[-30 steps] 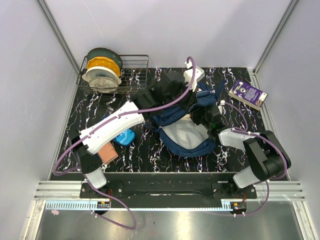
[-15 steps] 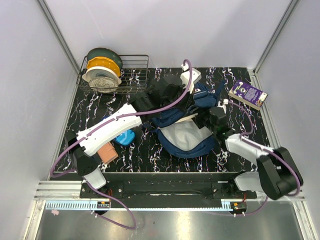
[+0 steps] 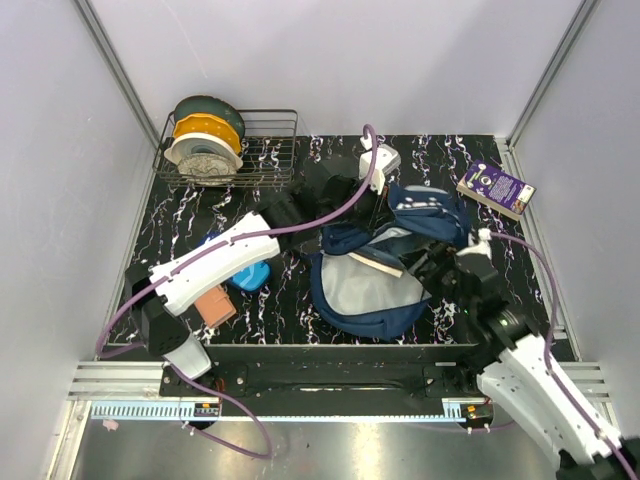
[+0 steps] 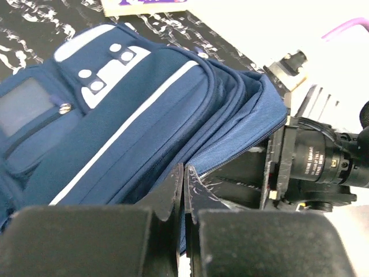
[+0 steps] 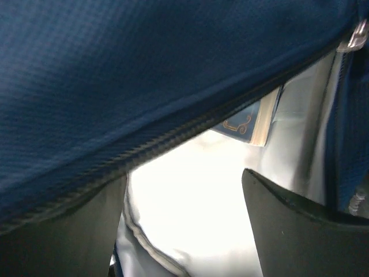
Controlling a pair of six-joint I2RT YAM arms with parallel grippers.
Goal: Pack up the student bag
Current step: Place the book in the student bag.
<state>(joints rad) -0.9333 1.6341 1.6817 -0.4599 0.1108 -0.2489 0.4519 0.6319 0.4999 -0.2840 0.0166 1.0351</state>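
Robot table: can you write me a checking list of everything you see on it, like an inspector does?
Surface: black table with white veins.
Job's things: student bag lies open, grey lining showing, a book inside.
Clutter: wire rack holding plates and bowls; purple book; blue pouch; brown block.
Hands: left hand shut, seemingly pinching the bag's rim; right hand open at the bag's mouth, holding nothing.
Cables: purple cables run along both arms; one arches over the bag.
Surroundings: plain pale walls; metal rail in front.
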